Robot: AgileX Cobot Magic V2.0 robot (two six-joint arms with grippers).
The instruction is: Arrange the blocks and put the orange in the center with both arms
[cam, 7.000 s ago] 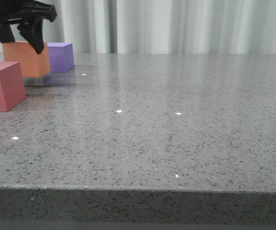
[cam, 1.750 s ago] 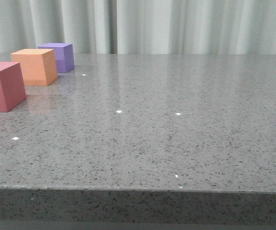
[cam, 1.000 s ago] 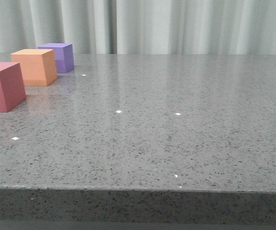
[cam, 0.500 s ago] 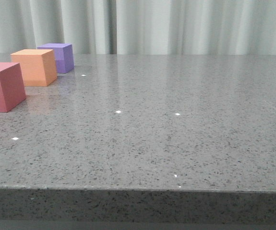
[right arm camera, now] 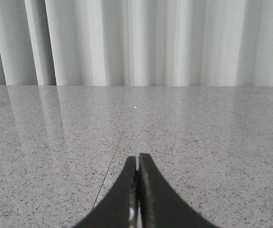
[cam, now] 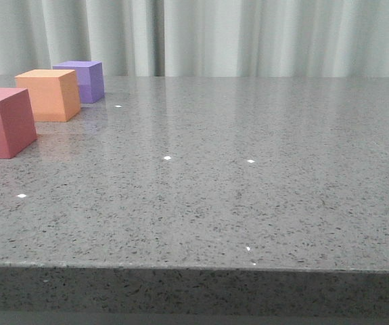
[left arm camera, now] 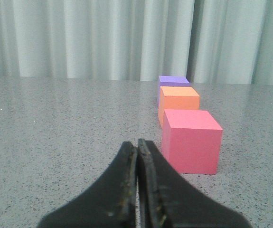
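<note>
Three cubes stand in a row at the far left of the grey table (cam: 235, 189): the pinkish-red cube (cam: 3, 122) nearest, the orange cube (cam: 47, 95) in the middle, the purple cube (cam: 82, 80) farthest. The left wrist view shows the same row: pinkish-red cube (left arm camera: 191, 141), orange cube (left arm camera: 178, 102), purple cube (left arm camera: 173, 81). My left gripper (left arm camera: 137, 142) is shut and empty, set back from the pinkish-red cube and apart from it. My right gripper (right arm camera: 137, 156) is shut and empty over bare table. Neither gripper shows in the front view.
A pale pleated curtain (cam: 248, 37) hangs behind the table's far edge. The table's front edge (cam: 194, 267) runs across the bottom of the front view. A thin seam line (right arm camera: 119, 142) crosses the tabletop in the right wrist view.
Seven seconds ago a gripper held the orange cube above the table between the other two. Now the cube rests on the table and the gripper has left the front view.
</note>
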